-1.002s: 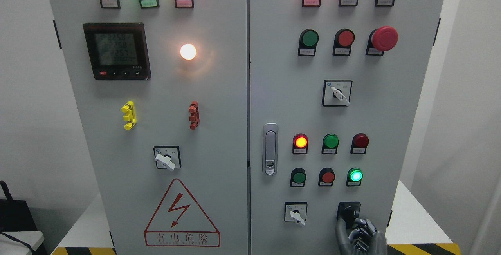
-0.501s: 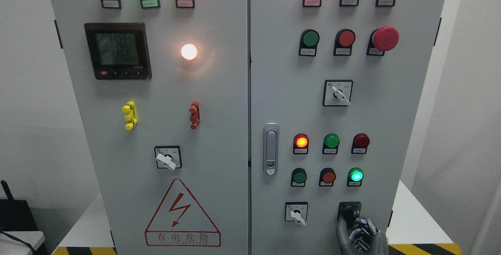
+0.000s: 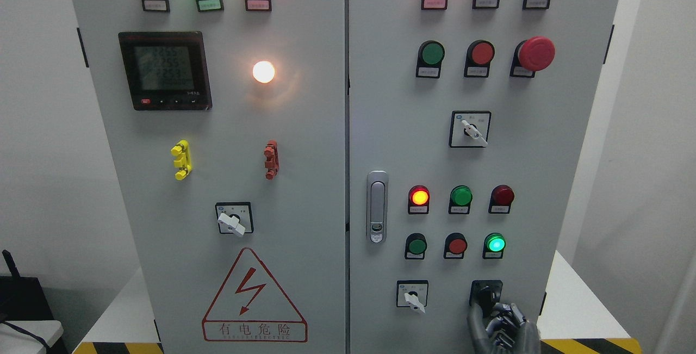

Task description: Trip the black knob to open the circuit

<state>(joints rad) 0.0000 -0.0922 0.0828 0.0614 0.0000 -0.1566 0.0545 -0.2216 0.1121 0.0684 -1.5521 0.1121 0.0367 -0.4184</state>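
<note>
1. Fingers (image 3: 478, 313) of the right robot hand (image 3: 501, 328) are curled up against the black knob (image 3: 485, 292), which sits on the cabinet door (image 3: 522, 158) directly above the palm; contact looks like a pinch, not a full wrap.
2. Just left of the robot hand sits a white-handled switch (image 3: 412, 295); above the black knob glows a green lamp (image 3: 495, 243).
3. Risk: with so shallow a grip, the fingertips may slide off the knob as the wrist twists, leaving the circuit closed.
4. Compared with a second ago, the robot hand has barely shifted, and the same lamps are lit.
</note>
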